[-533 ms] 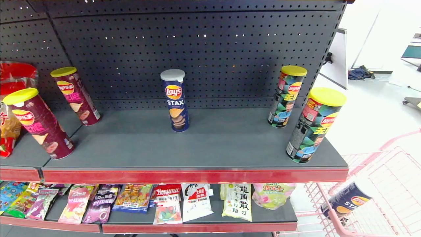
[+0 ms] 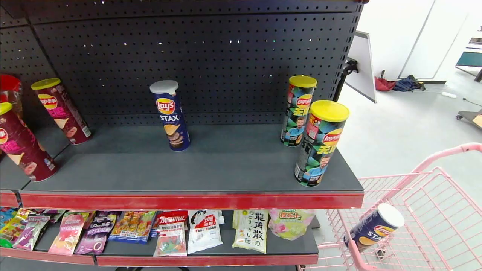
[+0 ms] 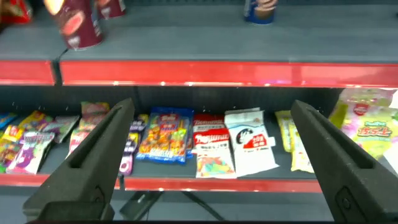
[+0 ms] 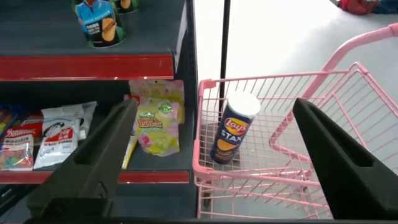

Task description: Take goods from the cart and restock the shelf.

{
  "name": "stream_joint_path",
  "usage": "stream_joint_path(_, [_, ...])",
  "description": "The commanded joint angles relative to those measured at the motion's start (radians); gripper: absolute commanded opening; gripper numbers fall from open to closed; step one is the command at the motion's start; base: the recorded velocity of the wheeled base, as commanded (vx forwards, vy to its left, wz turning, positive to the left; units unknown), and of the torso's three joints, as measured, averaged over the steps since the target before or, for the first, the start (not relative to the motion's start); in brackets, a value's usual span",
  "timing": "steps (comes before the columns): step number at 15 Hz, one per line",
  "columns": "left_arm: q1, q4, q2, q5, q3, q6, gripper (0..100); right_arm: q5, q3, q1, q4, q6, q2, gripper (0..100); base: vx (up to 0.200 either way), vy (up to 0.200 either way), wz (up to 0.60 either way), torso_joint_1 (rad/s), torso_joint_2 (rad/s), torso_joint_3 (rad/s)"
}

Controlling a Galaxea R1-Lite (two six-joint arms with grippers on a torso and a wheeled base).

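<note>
A pink wire cart point(image 2: 433, 160) stands to the right of the shelf unit, with one dark blue chip can point(image 2: 372, 227) lying tilted inside it. On the upper shelf point(image 2: 226, 165) a matching blue can point(image 2: 169, 114) stands upright at mid-back. My right gripper point(image 4: 212, 104) is open and empty, above and short of the cart point(image 4: 273, 78), with the blue can point(image 4: 232, 127) showing between its fingers farther off. My left gripper point(image 3: 211, 104) is open and empty, facing the lower shelf point(image 3: 186, 73) and its snack bags point(image 3: 214, 149).
Two dark red cans point(image 2: 62, 111) stand at the shelf's left, and two multicoloured yellow-lidded cans point(image 2: 320, 145) at its right end. The shelf middle has free room. Behind is a pegboard back wall point(image 2: 211, 56). Open floor point(image 2: 406, 124) lies beyond the cart.
The head camera has turned to the right, so the shelf slid left in the picture and more of the cart shows. No object has moved.
</note>
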Motion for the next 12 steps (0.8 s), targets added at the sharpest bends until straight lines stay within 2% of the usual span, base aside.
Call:
stream_joint_path(1, [0.001,-0.001,0.001,0.001,0.0,0.0,100,0.0,0.0,0.001,0.0,0.0,0.0,100,0.0,0.0,0.0,0.0,0.0,0.0])
stream_joint_path(10, [0.001,-0.001,0.001,0.001,0.0,0.0,100,0.0,0.0,0.001,0.0,0.0,0.0,100,0.0,0.0,-0.6,0.002,0.0,0.002])
stream_joint_path(12, [0.001,-0.001,0.001,0.001,0.0,0.0,100,0.0,0.0,0.001,0.0,0.0,0.0,100,0.0,0.0,0.0,0.0,0.0,0.0])
